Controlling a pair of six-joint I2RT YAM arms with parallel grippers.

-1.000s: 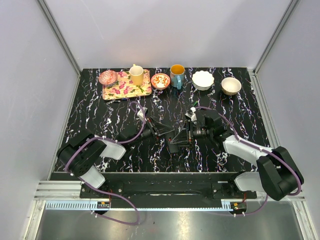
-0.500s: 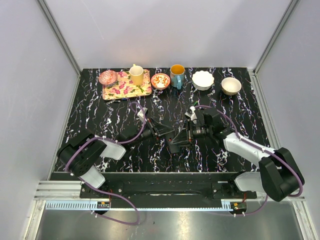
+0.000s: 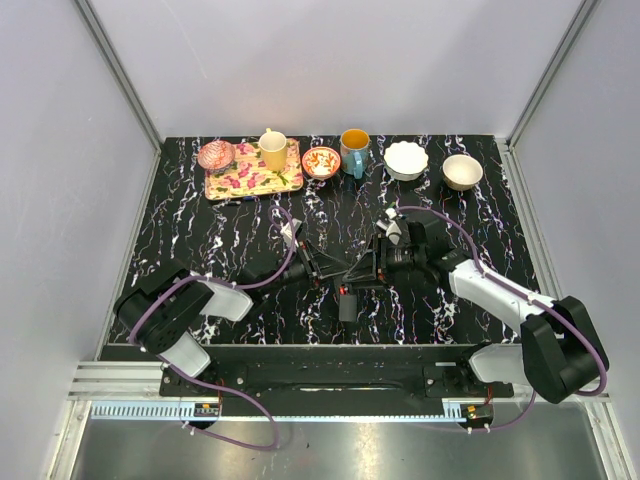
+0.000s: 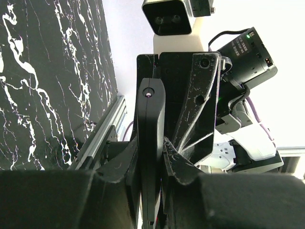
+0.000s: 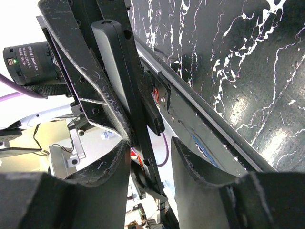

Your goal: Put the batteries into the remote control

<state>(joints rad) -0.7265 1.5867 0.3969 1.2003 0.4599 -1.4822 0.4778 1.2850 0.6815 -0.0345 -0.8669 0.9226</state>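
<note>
Soft, even light is falling from overhead in the top view, and the arms are casting only faint shadows on the glossy counter (image 3: 200, 235); that picture is reading sharp to its edges. In both wrist views the pale wall (image 4: 286, 19) behind is blowing out to white, so the remote control (image 4: 151, 138) is showing as a dark silhouette with one small glint. The left claw (image 4: 151, 160) and right claw (image 5: 148, 152) are blurring at the near edge.
</note>
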